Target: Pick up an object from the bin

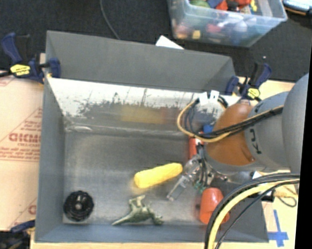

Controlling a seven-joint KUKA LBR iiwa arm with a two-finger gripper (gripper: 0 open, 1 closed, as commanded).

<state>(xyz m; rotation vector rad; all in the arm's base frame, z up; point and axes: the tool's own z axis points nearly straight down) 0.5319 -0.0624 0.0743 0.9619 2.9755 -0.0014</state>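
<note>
A grey metal bin (51,155) is seen from above. A robot arm (289,125) is reached in from the right, with an orange cover (232,137) at its wrist and black and yellow cables (225,217) looped in front of it. The gripper (185,182) is lowered near the floor in the right half of the bin. Whether it is open or closed cannot be told, and nothing can be seen held in it.

A yellow toy (157,174), oblong and slightly tilted, is laid near the middle of the floor, its right end just beside the gripper; contact cannot be made out. A red toy (210,203) is placed to the right of the gripper, partly hidden by the cables. A green dinosaur (138,214) is laid near the front wall, below the yellow toy and apart from it. A black wheel (78,204) is set in the front left corner, well apart from the rest.
</note>
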